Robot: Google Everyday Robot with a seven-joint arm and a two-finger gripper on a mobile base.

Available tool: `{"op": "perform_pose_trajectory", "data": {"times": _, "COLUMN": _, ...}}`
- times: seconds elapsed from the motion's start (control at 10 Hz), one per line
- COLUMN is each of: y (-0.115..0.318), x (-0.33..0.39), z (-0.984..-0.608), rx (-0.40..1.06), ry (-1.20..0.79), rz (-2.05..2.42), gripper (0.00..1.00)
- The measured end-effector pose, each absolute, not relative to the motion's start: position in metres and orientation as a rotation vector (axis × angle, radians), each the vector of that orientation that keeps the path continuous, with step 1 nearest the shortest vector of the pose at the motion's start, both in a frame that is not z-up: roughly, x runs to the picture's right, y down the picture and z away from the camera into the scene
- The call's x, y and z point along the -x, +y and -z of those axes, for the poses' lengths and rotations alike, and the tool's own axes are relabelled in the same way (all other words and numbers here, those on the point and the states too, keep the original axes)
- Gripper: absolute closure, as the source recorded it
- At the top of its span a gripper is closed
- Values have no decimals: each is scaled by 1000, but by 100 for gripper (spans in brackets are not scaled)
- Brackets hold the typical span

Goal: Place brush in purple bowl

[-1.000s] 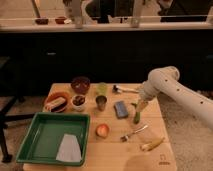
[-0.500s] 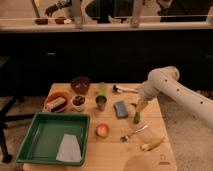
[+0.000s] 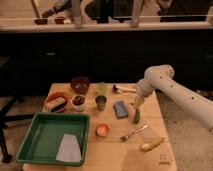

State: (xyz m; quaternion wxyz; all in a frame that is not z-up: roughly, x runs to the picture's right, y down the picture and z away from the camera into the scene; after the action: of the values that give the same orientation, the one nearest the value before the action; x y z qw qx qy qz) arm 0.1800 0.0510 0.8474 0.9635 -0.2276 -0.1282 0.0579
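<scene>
The brush (image 3: 123,89) lies at the back of the wooden table (image 3: 112,150), its dark head to the left and its whitish handle pointing right. Left of it, at the back, stands the dark purple bowl (image 3: 80,84). My white arm reaches in from the right and bends down. The gripper (image 3: 136,108) hangs open just in front of the brush's handle end and right over a small green object (image 3: 136,118). It holds nothing.
An orange bowl (image 3: 56,102), a small white bowl (image 3: 78,101), a metal cup (image 3: 100,103) and a green cup (image 3: 102,88) stand near the purple bowl. A blue sponge (image 3: 120,108), a fork (image 3: 134,133), a banana (image 3: 151,145) and an orange fruit (image 3: 102,130) lie nearer. A green tray (image 3: 37,135) holds a grey cloth (image 3: 67,148).
</scene>
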Motion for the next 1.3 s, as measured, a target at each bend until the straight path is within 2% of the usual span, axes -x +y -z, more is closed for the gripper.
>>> {"op": "perform_pose_trajectory", "data": {"times": 0.8, "y": 22, "x": -176, "z": -906, "rx": 393, "ry": -196, "rz": -116, "gripper": 20}}
{"op": "perform_pose_trajectory", "data": {"times": 1.3, "y": 14, "x": -183, "z": -946, "rx": 432, "ry": -144, "rz": -132, "gripper": 20}}
